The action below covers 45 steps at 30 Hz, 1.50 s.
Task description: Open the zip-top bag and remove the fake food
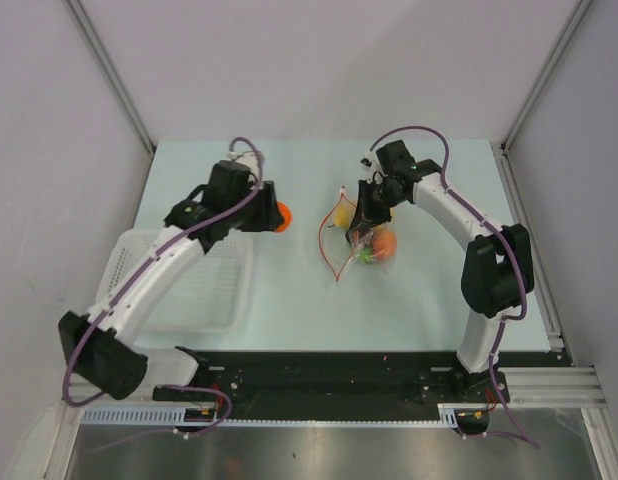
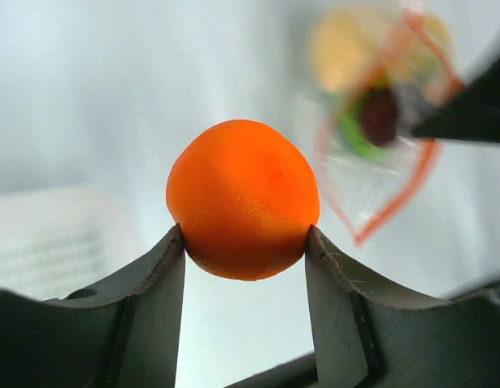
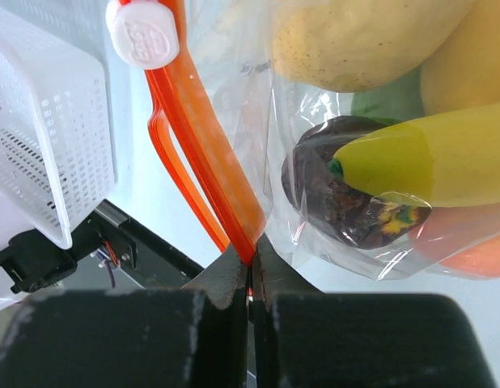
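Zip-top bag (image 1: 344, 240) on bench (image 1: 419, 310), mouth gaping; right gripper (image 3: 250, 263) pinched shut on zip strip (image 3: 203, 141). Left gripper (image 2: 243, 242) clamped on orange fruit (image 2: 243, 198), apart from bag. Risks: thin strip slipping from pinch, bag collapsing over fake food (image 3: 396, 158) inside; round fruit squirting from narrow fingertip hold.

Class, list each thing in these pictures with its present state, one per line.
zip-top bag: mouth open, zip strip pinched by right gripper
orange fruit: out of bag, clamped in left gripper
banana: inside bag
dark purple fruit: inside bag
white mesh basket: upright on table
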Tool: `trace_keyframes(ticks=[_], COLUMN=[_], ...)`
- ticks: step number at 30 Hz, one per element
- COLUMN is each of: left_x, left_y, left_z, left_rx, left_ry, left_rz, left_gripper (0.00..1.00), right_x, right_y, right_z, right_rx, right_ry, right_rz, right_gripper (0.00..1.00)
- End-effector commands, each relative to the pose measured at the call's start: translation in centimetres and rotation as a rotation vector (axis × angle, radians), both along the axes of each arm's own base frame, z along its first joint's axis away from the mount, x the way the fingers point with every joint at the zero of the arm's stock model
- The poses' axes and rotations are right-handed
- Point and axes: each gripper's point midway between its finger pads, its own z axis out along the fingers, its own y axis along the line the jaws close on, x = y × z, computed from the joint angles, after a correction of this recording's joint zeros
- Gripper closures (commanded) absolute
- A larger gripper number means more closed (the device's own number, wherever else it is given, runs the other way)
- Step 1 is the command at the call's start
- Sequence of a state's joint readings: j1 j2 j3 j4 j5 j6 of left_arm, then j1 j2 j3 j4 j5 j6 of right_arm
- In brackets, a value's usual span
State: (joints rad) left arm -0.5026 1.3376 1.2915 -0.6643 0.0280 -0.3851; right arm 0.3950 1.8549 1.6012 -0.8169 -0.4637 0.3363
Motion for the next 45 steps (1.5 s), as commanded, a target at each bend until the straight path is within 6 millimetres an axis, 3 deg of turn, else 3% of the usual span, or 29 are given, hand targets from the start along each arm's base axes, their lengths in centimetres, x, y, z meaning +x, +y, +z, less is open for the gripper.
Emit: trace_keyframes(ticks=[1, 4, 5, 8, 13, 16, 17, 22, 23, 27, 29, 30, 31, 32, 33, 34, 37, 38, 40, 41, 42, 45], left_x=[-1.9, -3.4, -3.6, -4.2, -3.4, -2.4, -2.2, -1.9, -1.8, -1.8, -0.5, -0.3, 0.1, 1.5, 0.9, 2.0, 1.6, 2.2, 1.6, 2.0, 1.6, 1.3], left_y=[11.1, 15.5, 16.0, 16.8, 15.6, 15.3, 15.5, 15.7, 15.5, 14.4, 12.9, 11.0, 9.5, 7.6, 4.1, 2.1, -3.5, -5.1, -8.4, -9.6, -11.1, -13.5], left_z=[-1.9, -5.0, -5.9, -10.0, -13.8, -14.7, -14.7, -13.0, -12.4, -9.9, -6.8, -4.9, -3.8, -1.9, -0.6, 0.3, 1.3, 0.2, 0.6, -1.1, -1.2, -3.4], left_rx=[0.193, 0.251, 0.239, 0.222, 0.155, 0.130, 0.136, 0.135, 0.113, 0.045, -0.023, -0.064, -0.108, -0.180, -0.284, -0.367, -0.475, -0.481, -0.526, -0.523, -0.526, -0.519], left_ry=[0.055, 0.162, 0.197, 0.363, 0.437, 0.446, 0.442, 0.402, 0.380, 0.311, 0.179, 0.106, 0.065, -0.018, -0.016, -0.039, -0.010, 0.022, 0.060, 0.106, 0.125, 0.190], left_rz=[0.408, 0.597, 0.620, 0.651, 0.593, 0.575, 0.577, 0.586, 0.579, 0.562, 0.490, 0.409, 0.350, 0.281, 0.129, 0.081, -0.075, -0.102, -0.195, -0.206, -0.240, -0.290], left_gripper=[1.00, 1.00, 1.00, 1.00, 0.97, 0.68, 0.49, 0.12, 0.01, 0.01, 0.14, 0.20, 0.37, 0.43, 0.47, 0.56, 0.80, 0.82, 0.84, 0.84, 0.84, 0.86], right_x=[-0.3, -0.5, -0.5, -0.6, -0.6, -0.7, -0.7, -1.1, -1.2, -1.5, -1.6, -1.7, -1.8, -1.9, -2.0, -2.2, -2.5, -2.6, -2.5, -2.6, -2.5, -2.4], right_y=[0.3, 0.3, 0.4, 0.6, 0.4, 0.7, 0.7, 1.6, 1.7, 2.2, 2.4, 2.4, 2.4, 2.4, 2.4, 2.4, 2.3, 2.3, 2.2, 2.1, 1.9, 1.8], right_z=[2.1, 2.2, 2.3, 2.4, 2.6, 2.7, 2.6, 3.0, 3.2, 3.8, 4.4, 4.8, 5.0, 5.4, 5.6, 6.1, 7.1, 7.3, 7.7, 7.9, 8.0, 8.0], right_rx=[0.028, 0.034, 0.038, 0.047, 0.048, 0.055, 0.056, 0.070, 0.075, 0.105, 0.118, 0.124, 0.127, 0.137, 0.138, 0.143, 0.156, 0.160, 0.174, 0.184, 0.185, 0.186], right_ry=[-0.051, -0.047, -0.049, -0.048, -0.049, -0.047, -0.042, -0.041, -0.042, -0.030, -0.034, -0.038, -0.038, -0.037, -0.038, -0.038, -0.043, -0.041, -0.032, -0.031, -0.028, -0.028], right_rz=[0.032, 0.035, 0.037, 0.048, 0.047, 0.055, 0.054, 0.069, 0.070, 0.076, 0.075, 0.074, 0.075, 0.073, 0.074, 0.072, 0.064, 0.062, 0.047, 0.045, 0.036, 0.026], right_gripper=[1.00, 1.00, 1.00, 1.00, 1.00, 1.00, 1.00, 1.00, 1.00, 1.00, 1.00, 1.00, 1.00, 1.00, 1.00, 1.00, 1.00, 1.00, 1.00, 1.00, 1.00, 1.00])
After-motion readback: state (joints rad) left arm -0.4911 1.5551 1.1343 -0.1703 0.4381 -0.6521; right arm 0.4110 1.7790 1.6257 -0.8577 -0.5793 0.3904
